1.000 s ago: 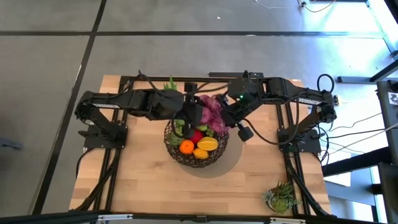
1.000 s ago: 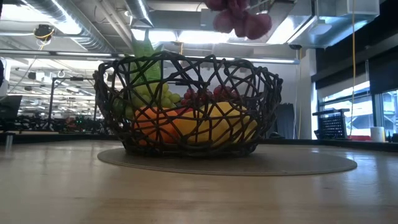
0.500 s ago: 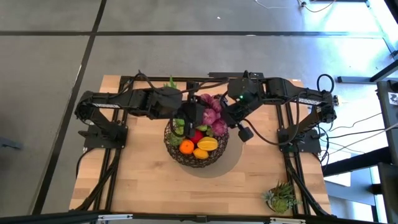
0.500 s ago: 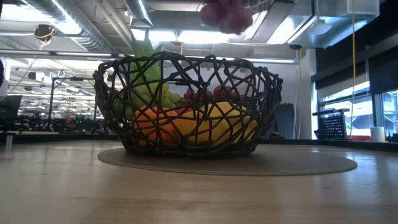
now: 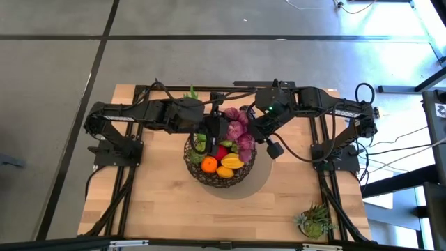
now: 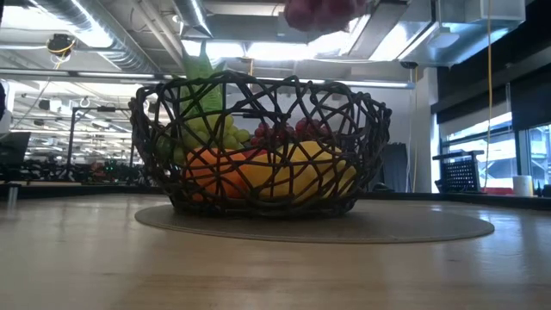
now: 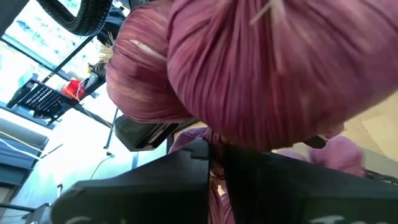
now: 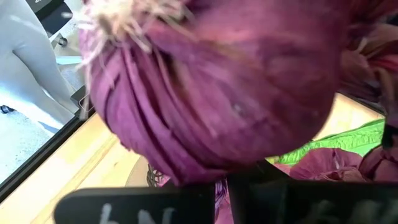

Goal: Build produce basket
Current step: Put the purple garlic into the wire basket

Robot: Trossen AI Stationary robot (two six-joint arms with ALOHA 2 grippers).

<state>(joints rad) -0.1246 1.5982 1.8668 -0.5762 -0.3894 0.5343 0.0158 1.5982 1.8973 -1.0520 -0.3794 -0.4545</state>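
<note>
From where I stand, the left gripper [image 5: 213, 128] reaches in from the left and hangs over the far left rim of the basket [image 5: 240, 179], and its wrist view shows the 2 dark fingers [image 7: 155, 186] drawn close together with a thin stem pinched between them, so it seems clamped on the string of red onions. That bunch hangs above the far half of the basket, high enough that the low view catches only its underside [image 6: 320, 12] at the top, well clear of the rim [image 6: 258, 82]. The basket itself sits mid-table on its grey mat [image 5: 263, 178] and already holds an orange [image 5: 209, 164], a yellow mango [image 5: 233, 162], something red between them, green grapes [image 6: 207, 133] and a leafy green stalk [image 6: 201, 65] standing at the far left. Further right, the right gripper [image 5: 252, 130] comes in from the far right and meets the same bunch; its wrist view is filled with red onions [image 8: 217, 81], and its fingers are closed on the bunch. I judge the step in hand to be handing the onions from the right gripper to the left, with both arms sharing the bunch. The next move likely calls for holding it up with the left gripper and letting go with the right without dragging the stem. A spiky green plant [image 5: 315, 220] sits untouched at the near right corner.
</note>
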